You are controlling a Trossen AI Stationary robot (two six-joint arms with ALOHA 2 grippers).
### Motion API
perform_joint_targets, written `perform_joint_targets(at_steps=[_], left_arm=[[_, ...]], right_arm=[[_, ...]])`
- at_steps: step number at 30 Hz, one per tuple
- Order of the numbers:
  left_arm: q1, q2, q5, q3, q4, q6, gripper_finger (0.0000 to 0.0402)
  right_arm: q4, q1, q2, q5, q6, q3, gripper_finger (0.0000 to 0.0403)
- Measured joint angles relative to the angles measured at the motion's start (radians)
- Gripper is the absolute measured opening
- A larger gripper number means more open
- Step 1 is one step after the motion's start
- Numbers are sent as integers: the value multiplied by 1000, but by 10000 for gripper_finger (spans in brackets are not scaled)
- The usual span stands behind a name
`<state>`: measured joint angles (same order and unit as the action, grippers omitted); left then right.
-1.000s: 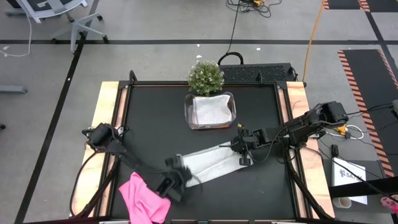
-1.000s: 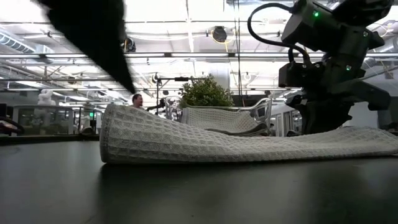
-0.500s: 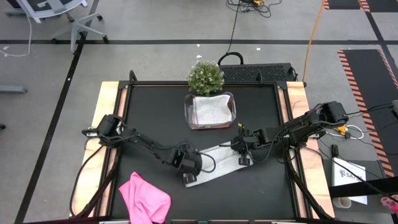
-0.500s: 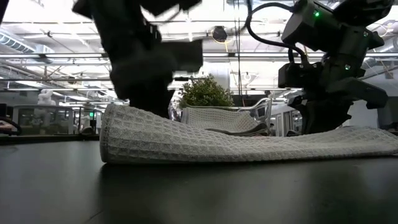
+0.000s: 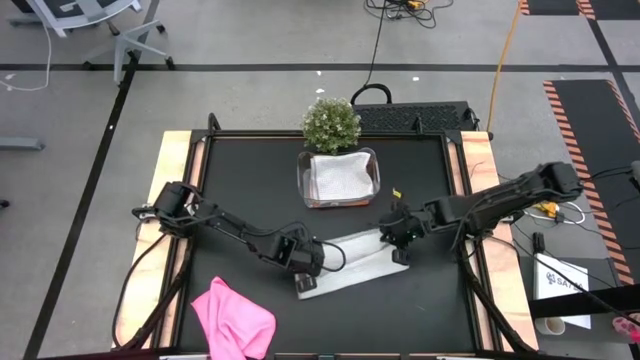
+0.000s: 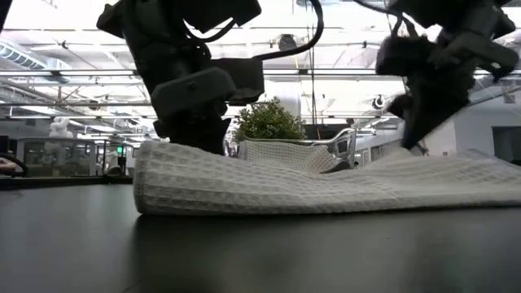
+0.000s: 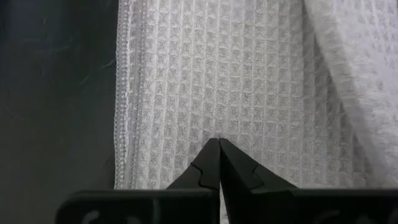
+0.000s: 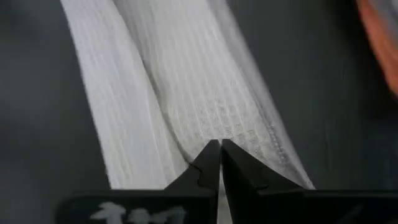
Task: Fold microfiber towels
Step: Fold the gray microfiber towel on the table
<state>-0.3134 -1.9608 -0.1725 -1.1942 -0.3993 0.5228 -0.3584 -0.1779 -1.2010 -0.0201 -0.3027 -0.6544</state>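
**Grey towel gripped at both ends — handling notes**

The light grey towel [image 5: 345, 262] lies as a long folded strip on the black table [image 5: 240, 190], between centre and near edge. The left gripper [image 5: 303, 268] is pinched shut on the strip's left end; the right gripper [image 5: 402, 238] is pinched shut on its right end, which sits lifted off the table in the low view.

Handling, as judged: the waffle-weave cloth is light, soft and limp — it will sag between holds and drape rather than crease. Grip at corners or hemmed edges, through all layers.

Surroundings: a pink towel [image 5: 232, 318] lies crumpled near the front-left corner, apart from the strip. A clear tub [image 5: 339, 178] holding another folded grey towel [image 5: 338, 174] stands behind, beside a small plant [image 5: 331, 123]. Only the strip lies between the grippers.
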Motion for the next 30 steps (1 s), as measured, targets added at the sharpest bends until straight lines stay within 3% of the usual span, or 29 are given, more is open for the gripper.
perform_joint_targets(at_steps=[6, 11, 18, 26, 30], left_arm=[[0, -2, -1, 0, 10, 14, 12], [-2, -2, 0, 1, 9, 34, 4], [-2, -3, 1, 1, 9, 37, 8], [-2, -3, 3, 1, 9, 41, 13], [-2, -3, 2, 1, 9, 40, 3]], right_arm=[[-165, -9, -31, -34, 24, 0, 6], [-198, 14, -36, -31, 50, 0, 9], [-78, 8, -27, 50, 9, -2, 17], [-89, -11, -106, 18, 107, -2, 17], [-53, -5, -162, 68, 105, -2, 17]])
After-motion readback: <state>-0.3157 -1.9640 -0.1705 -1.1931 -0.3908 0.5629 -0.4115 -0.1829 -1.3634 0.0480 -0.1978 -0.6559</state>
